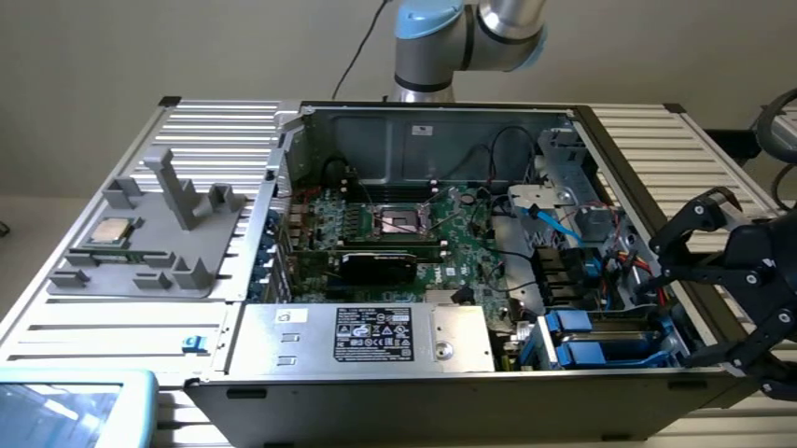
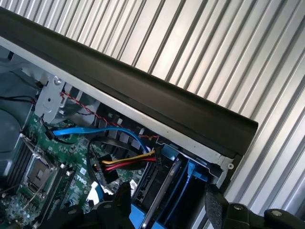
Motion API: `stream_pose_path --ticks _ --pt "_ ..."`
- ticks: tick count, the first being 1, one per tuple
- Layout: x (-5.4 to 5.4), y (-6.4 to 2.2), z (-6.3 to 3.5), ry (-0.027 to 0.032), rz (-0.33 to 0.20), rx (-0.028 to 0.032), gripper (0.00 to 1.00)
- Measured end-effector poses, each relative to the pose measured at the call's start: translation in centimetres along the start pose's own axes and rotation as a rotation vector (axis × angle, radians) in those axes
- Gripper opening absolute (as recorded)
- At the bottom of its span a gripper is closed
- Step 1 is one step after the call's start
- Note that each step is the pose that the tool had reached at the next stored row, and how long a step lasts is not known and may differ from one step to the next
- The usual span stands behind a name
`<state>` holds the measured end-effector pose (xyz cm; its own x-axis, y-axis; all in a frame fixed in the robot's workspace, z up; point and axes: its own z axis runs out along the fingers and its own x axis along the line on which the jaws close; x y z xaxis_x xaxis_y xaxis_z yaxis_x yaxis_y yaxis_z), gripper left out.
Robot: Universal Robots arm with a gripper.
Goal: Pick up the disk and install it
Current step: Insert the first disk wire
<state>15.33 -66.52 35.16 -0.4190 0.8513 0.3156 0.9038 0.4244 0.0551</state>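
Observation:
The disk [image 2: 164, 193] stands on edge in the drive bay at the corner of the open computer case, a silver-grey slab with a bright blue carrier [image 2: 189, 179] beside it. My gripper [image 2: 167, 206] hovers just over it, open, one black finger [image 2: 122, 200] on each side and a gap to the disk on both. In the exterior view the black gripper [image 1: 682, 301] sits at the case's right wall, beside the blue-fronted bay [image 1: 585, 327] where two blue carriers lie one behind the other.
Red, yellow and blue cables [image 2: 124, 162] run close to the bay. The case's black rim [image 2: 143, 90] borders it. A grey fixture [image 1: 149, 252] with a processor chip [image 1: 115, 231] lies at the exterior view's left. The power supply [image 1: 361, 336] fills the case's front left.

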Motion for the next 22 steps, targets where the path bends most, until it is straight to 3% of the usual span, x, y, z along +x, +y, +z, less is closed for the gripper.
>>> stream_pose_path --ticks 1,2,7,8,12,19,20,22 --pt "-0.1 0.02 0.05 0.006 0.0 -0.0017 0.71" --pt "-0.1 0.05 0.11 0.0119 0.0 -0.0032 0.63" --pt "-0.4 0.33 0.49 0.0353 0.0 -0.0069 0.6" --pt "-0.5 0.42 0.57 0.0384 0.0 -0.0068 0.53" --pt "-0.7 0.63 0.95 0.0518 0.001 -0.0065 0.53" --pt "-0.9 0.62 1.28 0.0731 0.0 -0.0141 0.51" --pt "-0.9 0.62 1.29 0.0742 0.0 -0.0146 0.44" --pt "-0.9 0.62 1.33 0.0756 -0.001 -0.0152 0.44"
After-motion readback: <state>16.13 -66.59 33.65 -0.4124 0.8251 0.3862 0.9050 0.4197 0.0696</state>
